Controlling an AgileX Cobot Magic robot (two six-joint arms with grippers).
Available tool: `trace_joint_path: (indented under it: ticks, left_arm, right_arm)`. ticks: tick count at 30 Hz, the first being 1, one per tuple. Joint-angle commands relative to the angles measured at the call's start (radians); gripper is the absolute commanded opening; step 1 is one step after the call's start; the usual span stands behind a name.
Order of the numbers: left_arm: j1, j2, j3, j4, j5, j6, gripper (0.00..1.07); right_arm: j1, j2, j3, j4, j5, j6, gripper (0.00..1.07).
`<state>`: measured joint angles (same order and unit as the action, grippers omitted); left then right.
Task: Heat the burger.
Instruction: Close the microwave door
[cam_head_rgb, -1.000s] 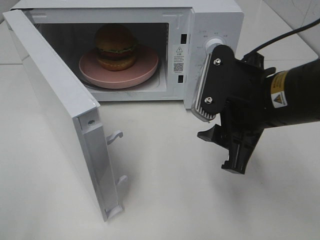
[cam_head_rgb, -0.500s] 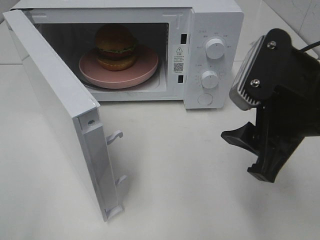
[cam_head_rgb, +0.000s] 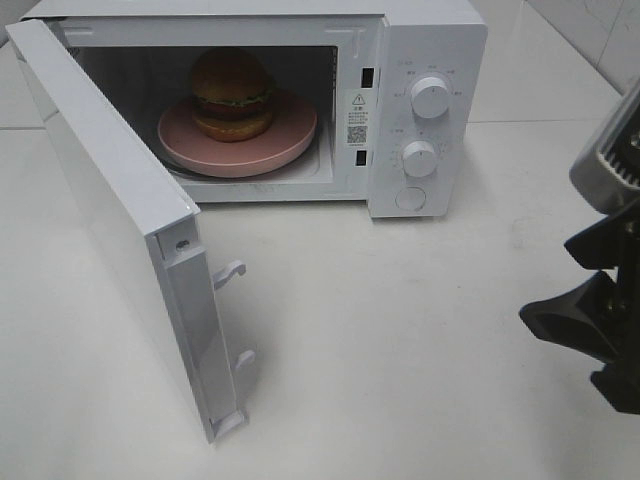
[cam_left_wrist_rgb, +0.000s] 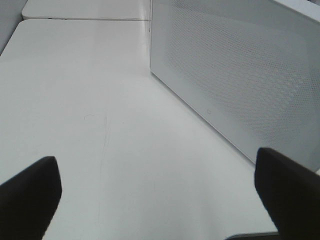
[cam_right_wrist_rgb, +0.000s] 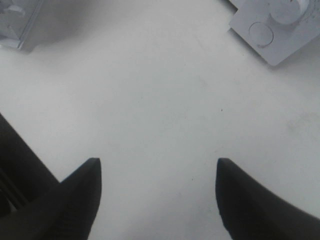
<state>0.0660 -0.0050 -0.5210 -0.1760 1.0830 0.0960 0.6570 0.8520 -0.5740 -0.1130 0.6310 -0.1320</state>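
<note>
Obs: burger (cam_head_rgb: 232, 95) on pink plate (cam_head_rgb: 295, 138) inside microwave (cam_head_rgb: 430, 30), door (cam_head_rgb: 110, 200) wide open, left gripper (cam_left_wrist_rgb: 157, 192) and right gripper (cam_right_wrist_rgb: 157, 170) both spread and empty; risk: a glancing push on the door shifts the microwave instead of latching it.

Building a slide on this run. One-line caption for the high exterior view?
Burger on a pink plate inside the microwave, door wide open, right gripper open and empty at the frame's edge.

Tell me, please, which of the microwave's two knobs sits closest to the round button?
The lower knob: the round button lies just beneath it, while the upper knob sits higher up.
</note>
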Motion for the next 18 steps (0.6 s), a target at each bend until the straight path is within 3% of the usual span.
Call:
trace_joint_path:
  ticks: [1, 18]
  left_arm:
    - [-0.005, -0.016, 0.002, -0.005, -0.012, 0.001, 0.99]
    - [-0.005, -0.016, 0.002, -0.005, -0.012, 0.001, 0.99]
  right_arm:
    - [-0.001, -0.029, -0.001, 0.013, 0.042, 0.004, 0.65]
    - [-0.001, -0.265, -0.001, 0.031, 0.315, 0.132, 0.65]
